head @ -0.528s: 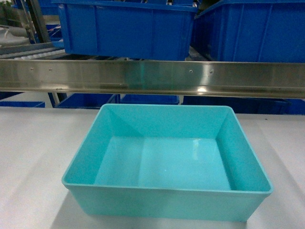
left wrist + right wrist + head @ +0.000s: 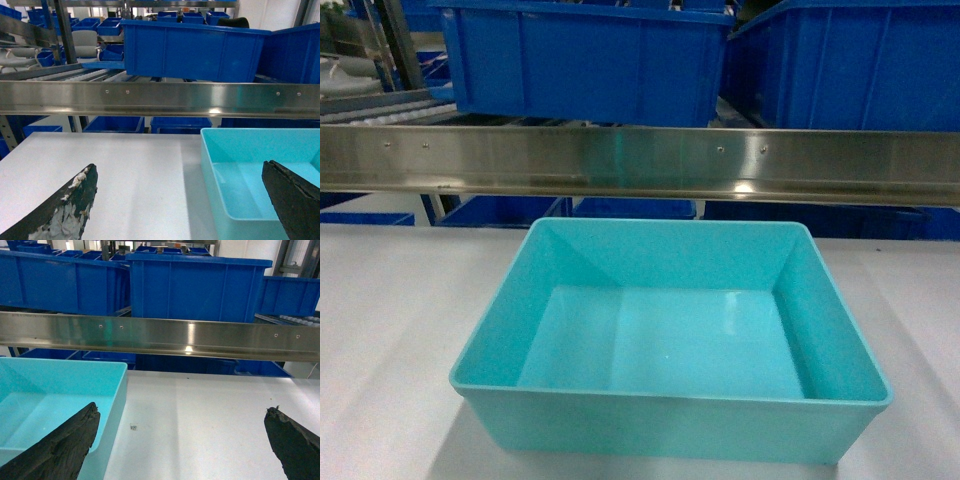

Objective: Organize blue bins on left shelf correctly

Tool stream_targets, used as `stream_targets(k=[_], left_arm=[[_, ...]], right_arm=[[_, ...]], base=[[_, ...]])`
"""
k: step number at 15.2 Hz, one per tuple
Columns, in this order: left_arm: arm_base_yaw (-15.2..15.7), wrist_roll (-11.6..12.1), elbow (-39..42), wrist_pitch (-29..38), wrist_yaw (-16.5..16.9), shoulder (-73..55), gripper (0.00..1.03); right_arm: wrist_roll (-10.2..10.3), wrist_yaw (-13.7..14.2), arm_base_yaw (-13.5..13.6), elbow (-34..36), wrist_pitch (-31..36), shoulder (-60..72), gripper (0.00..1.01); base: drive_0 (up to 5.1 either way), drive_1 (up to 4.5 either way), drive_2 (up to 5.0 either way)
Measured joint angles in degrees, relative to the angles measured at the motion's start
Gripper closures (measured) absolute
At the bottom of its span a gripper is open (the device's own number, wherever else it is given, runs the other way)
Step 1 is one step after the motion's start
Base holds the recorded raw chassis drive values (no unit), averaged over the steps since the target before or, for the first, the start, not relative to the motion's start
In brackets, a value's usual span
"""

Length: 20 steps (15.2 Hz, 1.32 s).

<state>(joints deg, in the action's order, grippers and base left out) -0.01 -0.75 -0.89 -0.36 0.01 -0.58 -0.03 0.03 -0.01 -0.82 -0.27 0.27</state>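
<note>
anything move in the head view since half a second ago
Nothing visibly changed. The turquoise bin sits in the same spot on the white tabletop, empty, below the steel shelf rail, with the dark blue bins on the shelf behind. Neither claw is in the head view; in the wrist views the left claw and right claw are open, one either side of the bin.

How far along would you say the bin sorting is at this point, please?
Hardly begun. The turquoise bin sits empty on the white tabletop, below the shelf's steel bar. In hand: nothing; the left hand and right hand are open, one at each side wall. Left: gripping, lifting and placing it on the rack beside the dark blue bins.
</note>
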Motion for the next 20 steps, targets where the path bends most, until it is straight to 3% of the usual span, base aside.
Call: stream_targets(k=[17, 18, 20], left_arm=[[0.0, 0.0, 0.0, 0.0, 0.0, 0.0, 0.05], [0.02, 0.04, 0.0, 0.5, 0.0, -0.24, 0.05], [1.01, -0.07, -2.05, 14.36, 1.68, -14.97, 0.05]], right_arm=[[0.0, 0.0, 0.0, 0.0, 0.0, 0.0, 0.03], [0.0, 0.46, 0.52, 0.0, 2.25, 0.98, 0.03], [-0.81, 5.09, 6.8, -1.38, 18.47, 17.16, 0.03]], base=[[0.0, 0.0, 0.0], [0.0, 0.0, 0.0], [0.0, 0.0, 0.0]])
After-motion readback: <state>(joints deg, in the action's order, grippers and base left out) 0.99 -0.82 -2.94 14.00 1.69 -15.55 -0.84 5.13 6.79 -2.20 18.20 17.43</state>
